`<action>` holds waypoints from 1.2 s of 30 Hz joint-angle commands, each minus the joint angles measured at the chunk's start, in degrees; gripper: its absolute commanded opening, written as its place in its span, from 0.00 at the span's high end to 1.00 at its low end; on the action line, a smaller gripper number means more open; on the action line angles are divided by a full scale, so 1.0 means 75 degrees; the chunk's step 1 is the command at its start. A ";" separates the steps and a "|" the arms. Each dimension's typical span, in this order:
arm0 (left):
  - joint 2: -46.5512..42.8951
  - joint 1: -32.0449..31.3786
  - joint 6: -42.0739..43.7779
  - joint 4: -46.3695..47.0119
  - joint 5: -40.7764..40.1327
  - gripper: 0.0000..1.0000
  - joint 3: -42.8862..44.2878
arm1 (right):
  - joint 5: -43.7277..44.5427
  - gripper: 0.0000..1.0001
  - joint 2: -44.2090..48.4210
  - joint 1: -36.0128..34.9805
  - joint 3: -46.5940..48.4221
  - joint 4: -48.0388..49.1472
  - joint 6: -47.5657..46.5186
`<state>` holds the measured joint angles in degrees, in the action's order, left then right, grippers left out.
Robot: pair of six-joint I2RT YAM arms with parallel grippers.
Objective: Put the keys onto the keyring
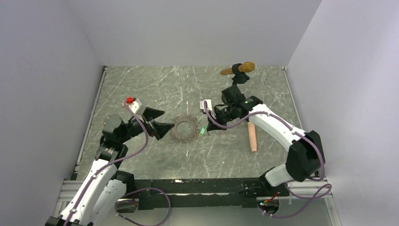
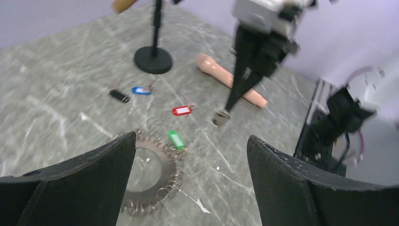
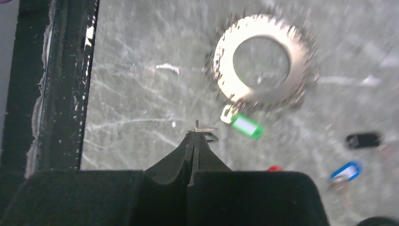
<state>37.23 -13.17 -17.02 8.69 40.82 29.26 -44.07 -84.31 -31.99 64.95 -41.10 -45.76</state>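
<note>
Right wrist view is showing the right gripper (image 3: pixel 195 134) pinched shut, the left gripper (image 1: pixel 168 118) gaping open, a green key (image 3: pixel 244 125) lying against the keyring (image 3: pixel 226 70), and other keys (image 3: pixel 362 140) sitting loose, seemingly waiting.

Motion blur softens the keyring (image 3: pixel 263 61) in the right wrist view. Near it, a metal bit (image 3: pixel 202 130) at the right pincer (image 3: pixel 194 139)'s closed tips is too small to identify; the red tag (image 3: pixel 275 168) is mostly hidden behind that pincer.

Pale lilac walls (image 1: pixel 188 28), grey veined tabletop (image 1: pixel 141 84), even light
</note>
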 commanded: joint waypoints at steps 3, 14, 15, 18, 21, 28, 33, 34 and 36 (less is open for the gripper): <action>-0.0200 -0.1628 0.2152 0.0793 0.0836 0.13 0.0191 | -0.2127 1.00 0.0217 -0.0037 0.1079 -0.1287 -0.2999; 0.0615 -0.3763 0.2672 0.2266 0.0525 0.42 -0.0442 | -0.3404 1.00 0.1179 -0.0027 0.0300 -0.3137 -0.6688; 0.0725 -0.4036 0.2857 0.2078 0.0306 0.44 -0.0380 | -0.3504 1.00 0.1224 -0.0019 0.0195 -0.3295 -0.7027; 0.1075 -0.4723 0.3490 0.1298 -0.0519 0.51 -0.0088 | -0.3658 1.00 0.1244 0.0027 0.0013 -0.3592 -0.7732; 0.1318 -0.5189 0.3767 0.1123 -0.1300 0.57 0.0022 | -0.3720 1.00 0.1301 0.0075 -0.0181 -0.3524 -0.7878; 0.1797 -0.5863 0.3827 0.1586 -0.2312 0.65 -0.0137 | -0.3812 1.00 0.1368 0.0164 -0.0470 -0.3356 -0.7879; 0.2051 -0.6119 0.3763 0.1944 -0.2768 0.66 -0.0220 | -0.3905 1.00 0.1257 0.0196 -0.0560 -0.3336 -0.7902; 0.2079 -0.6146 0.3755 0.2020 -0.2826 0.66 -0.0240 | -0.3915 1.00 0.1248 0.0194 -0.0572 -0.3333 -0.7903; 0.2138 -0.6196 0.3761 0.2102 -0.2941 0.66 -0.0254 | -0.3917 1.00 0.1211 0.0196 -0.0594 -0.3321 -0.7903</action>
<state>52.77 -58.59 10.46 19.66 22.33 26.72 -69.67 -75.64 -30.79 61.04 -66.15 -101.93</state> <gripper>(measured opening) 0.344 0.009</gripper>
